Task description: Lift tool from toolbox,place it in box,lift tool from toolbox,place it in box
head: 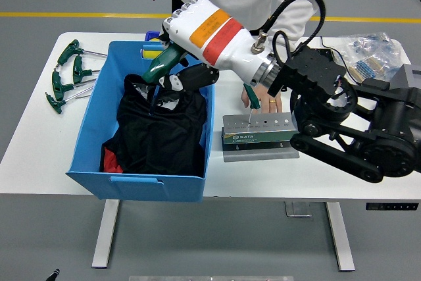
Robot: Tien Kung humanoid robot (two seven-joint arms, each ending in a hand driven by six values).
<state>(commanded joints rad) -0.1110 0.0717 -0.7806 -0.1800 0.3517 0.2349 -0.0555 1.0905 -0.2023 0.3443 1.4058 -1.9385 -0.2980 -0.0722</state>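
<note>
Grey flooring surrounds the white tabletop [39, 149], where the right hand [176, 74] grips a green-handled tool [160, 66] above the blue box [89, 137], over black clothing [161, 136]. Beside the box, a person's hand [266, 101] steadies the toolbox [258, 135].

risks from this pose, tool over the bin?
1. The right hand holds the green-handled tool tip down over the black cloth in the blue box; it may snag when released.
2. The right arm crosses low over the tool rack, where one tool stands and a person's hand rests; pulling back could hit either.
</note>
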